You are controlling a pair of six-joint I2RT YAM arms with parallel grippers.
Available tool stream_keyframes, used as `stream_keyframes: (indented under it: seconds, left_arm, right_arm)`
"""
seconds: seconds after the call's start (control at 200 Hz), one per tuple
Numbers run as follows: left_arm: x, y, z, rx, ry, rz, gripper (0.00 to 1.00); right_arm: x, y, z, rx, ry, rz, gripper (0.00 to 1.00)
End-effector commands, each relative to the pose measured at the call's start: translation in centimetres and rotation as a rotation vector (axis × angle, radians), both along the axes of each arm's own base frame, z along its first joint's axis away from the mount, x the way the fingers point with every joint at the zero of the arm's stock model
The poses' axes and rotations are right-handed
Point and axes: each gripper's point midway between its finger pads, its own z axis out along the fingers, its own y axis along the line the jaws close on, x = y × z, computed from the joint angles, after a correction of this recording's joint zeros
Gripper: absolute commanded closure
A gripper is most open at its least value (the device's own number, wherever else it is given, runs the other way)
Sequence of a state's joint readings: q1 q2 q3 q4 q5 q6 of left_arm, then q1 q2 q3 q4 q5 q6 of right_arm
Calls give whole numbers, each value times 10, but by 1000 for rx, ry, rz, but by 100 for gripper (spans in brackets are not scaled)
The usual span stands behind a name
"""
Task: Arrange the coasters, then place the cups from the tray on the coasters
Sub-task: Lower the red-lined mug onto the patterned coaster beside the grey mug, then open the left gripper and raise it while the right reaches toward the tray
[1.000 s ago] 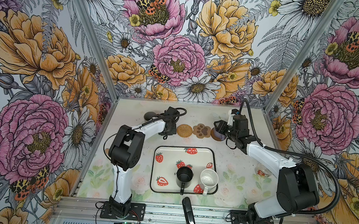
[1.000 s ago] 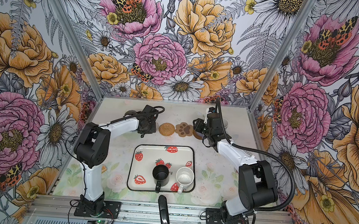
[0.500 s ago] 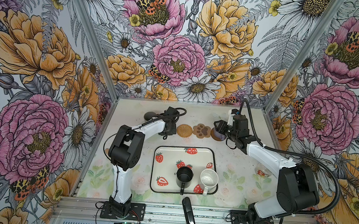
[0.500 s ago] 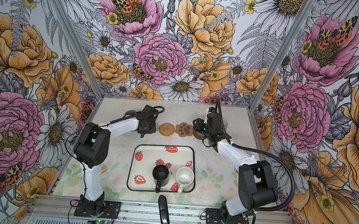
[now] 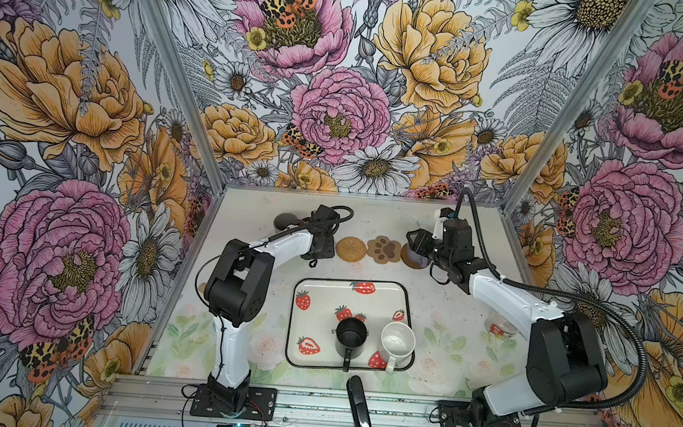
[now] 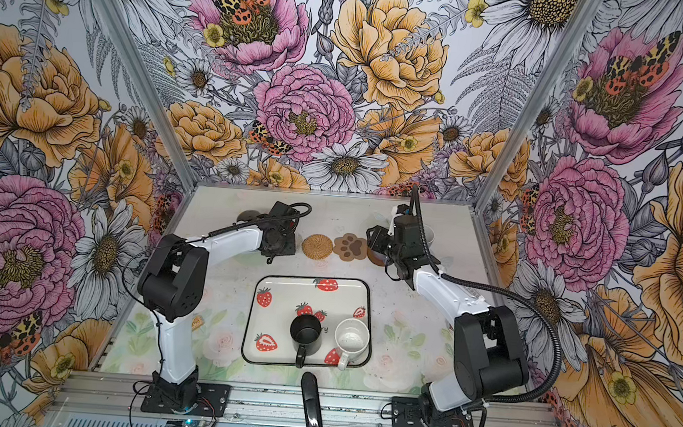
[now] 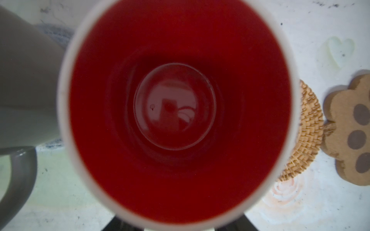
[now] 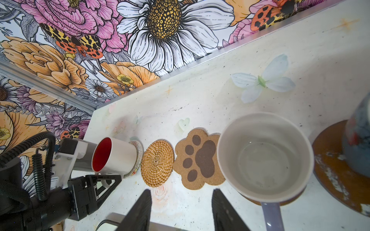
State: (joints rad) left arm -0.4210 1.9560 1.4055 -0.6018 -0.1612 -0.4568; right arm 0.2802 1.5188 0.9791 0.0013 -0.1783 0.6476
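My left gripper (image 8: 106,181) stands open at the handle of the white cup with the red inside (image 7: 174,108), which sits on the clear beaded coaster (image 8: 138,152). Beside it the grey cup (image 5: 285,220) rests on the grey-blue crocheted coaster (image 7: 58,34). The rattan coaster (image 5: 351,248) and the paw coaster (image 5: 384,249) lie bare. My right gripper (image 8: 182,191) is open and empty beside the lavender cup (image 8: 264,156), which stands on a brown disc (image 5: 409,262). The light blue cup (image 8: 358,140) stands on another brown disc (image 8: 330,170). The black cup (image 5: 351,334) and white cup (image 5: 397,342) stand on the tray (image 5: 313,287).
The coasters run in a row across the back of the table, close to the rear wall. A black handheld device (image 5: 359,412) lies on the front rail. A small clear object (image 5: 500,325) sits under my right arm. Flowered walls close in both sides.
My left gripper has opened off the red-lined cup's handle. Both arms and all cups stay where they were.
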Motion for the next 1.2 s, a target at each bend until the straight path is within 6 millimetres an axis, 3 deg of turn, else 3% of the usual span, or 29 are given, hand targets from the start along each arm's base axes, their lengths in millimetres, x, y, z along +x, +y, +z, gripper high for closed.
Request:
stream_keyframes:
  seconds: [0.0,0.1,0.12,0.345,0.52,0.671,0.846,0.941,1.196]
  left_arm:
    - [2,2,35,-44,-78,9,47]
    - [0,2,48,-59,-105,26,46]
    - [-1,2,65,-72,-142,27,46]
    - [0,6,138,-58,-319,43,41]
    - [-5,11,185,-67,-451,73,41]
    - [-19,9,190,-39,-536,88,38]
    - [-26,0,176,-86,-534,57,38]
    - [-28,-6,176,-109,-544,35,38]
    - [-30,-16,172,-138,-551,1,38]
  right_arm:
    - [-1,3,25,14,-48,2,49]
    - [-3,8,29,13,-49,11,49]
    - [-4,9,29,13,-48,14,49]
    - [-18,19,54,-15,-79,53,49]
    - [-42,23,75,-77,-96,91,51]
    - [-70,20,78,-161,-55,122,56]
    - [-115,14,58,-271,73,168,60]
    - [-142,16,46,-309,132,205,65]
    - [-211,2,22,-378,281,205,67]
